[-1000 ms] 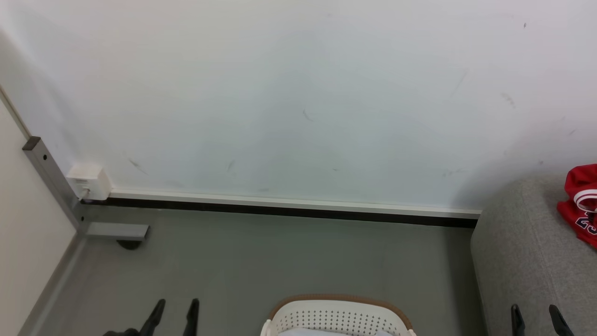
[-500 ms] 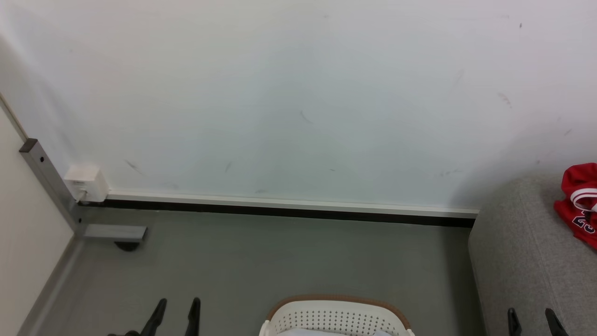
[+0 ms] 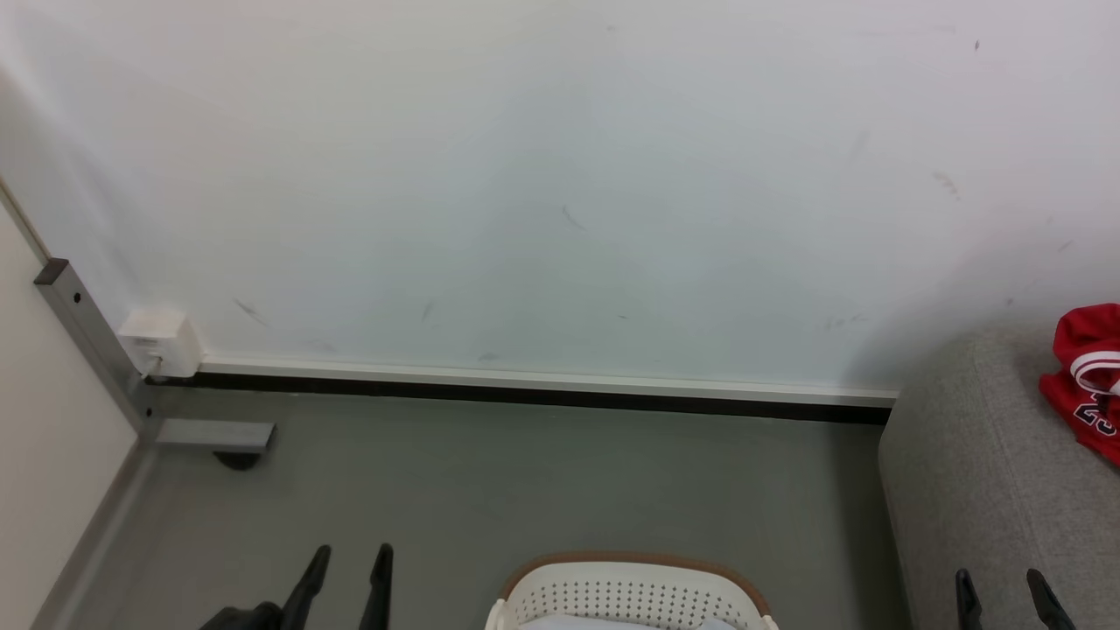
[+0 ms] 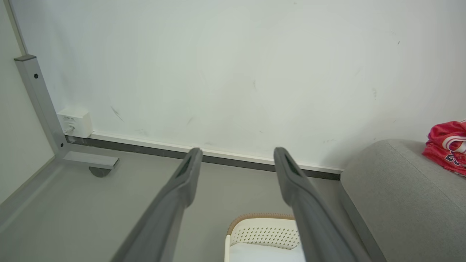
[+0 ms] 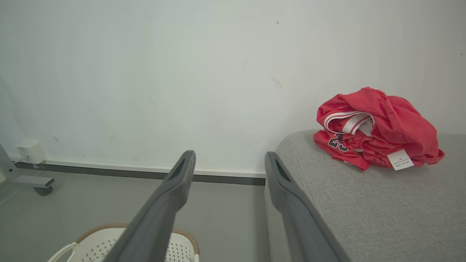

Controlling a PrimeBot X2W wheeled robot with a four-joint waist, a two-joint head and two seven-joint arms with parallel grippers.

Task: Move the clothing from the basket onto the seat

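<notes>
Red clothing (image 5: 376, 127) lies bunched on the seat (image 5: 364, 203), far right; the basket (image 3: 632, 595) sits near, between left gripper (image 3: 352, 553) and right gripper (image 3: 998, 577), both spread wide and empty. Soft and light, the clothing should lift by any raised fold.

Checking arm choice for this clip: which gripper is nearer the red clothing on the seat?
Right. The right gripper is at the edge of the seat, short of the clothing; the left gripper is over the floor, left of the basket.
</notes>
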